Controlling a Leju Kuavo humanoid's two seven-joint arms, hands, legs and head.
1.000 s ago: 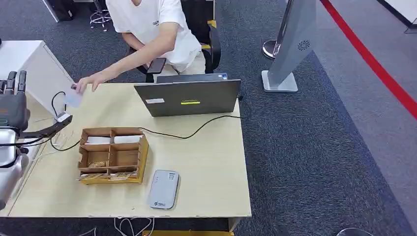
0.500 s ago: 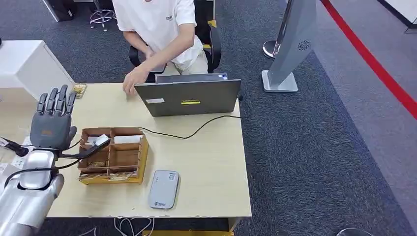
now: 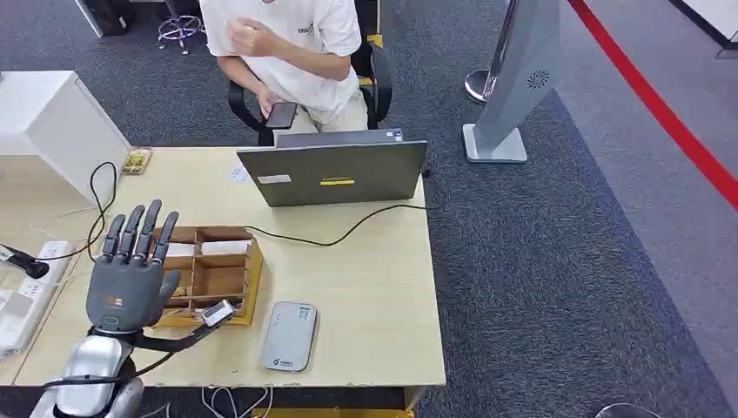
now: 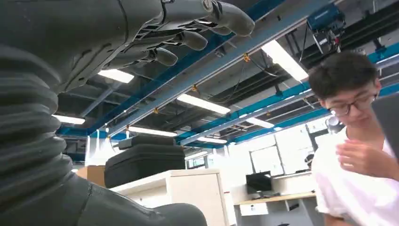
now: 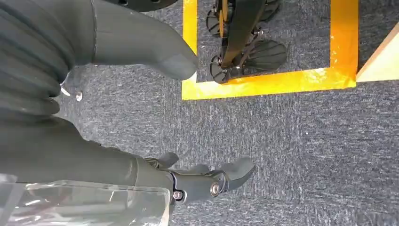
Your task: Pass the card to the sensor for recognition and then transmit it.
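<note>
The card is not in either hand, I judge: it has already been handed over to the person. The left hand [image 3: 129, 279] hovers with its fingers spread and empty above the near edge of the wooden box [image 3: 252, 270]. The grey sensor [image 3: 290, 335] lies just beside the box on the table [image 3: 374, 287]. Pale cards [image 3: 224, 247] sit in the box's rear compartments. A pale slip [image 3: 237, 174] by the laptop [image 3: 335, 178] may be the card instead; I cannot tell. The left wrist view adds the bare undersides of the fingers. The right wrist view shows the right hand [image 5: 108, 160] hanging above carpet, thumb and fingers apart, holding nothing.
</note>
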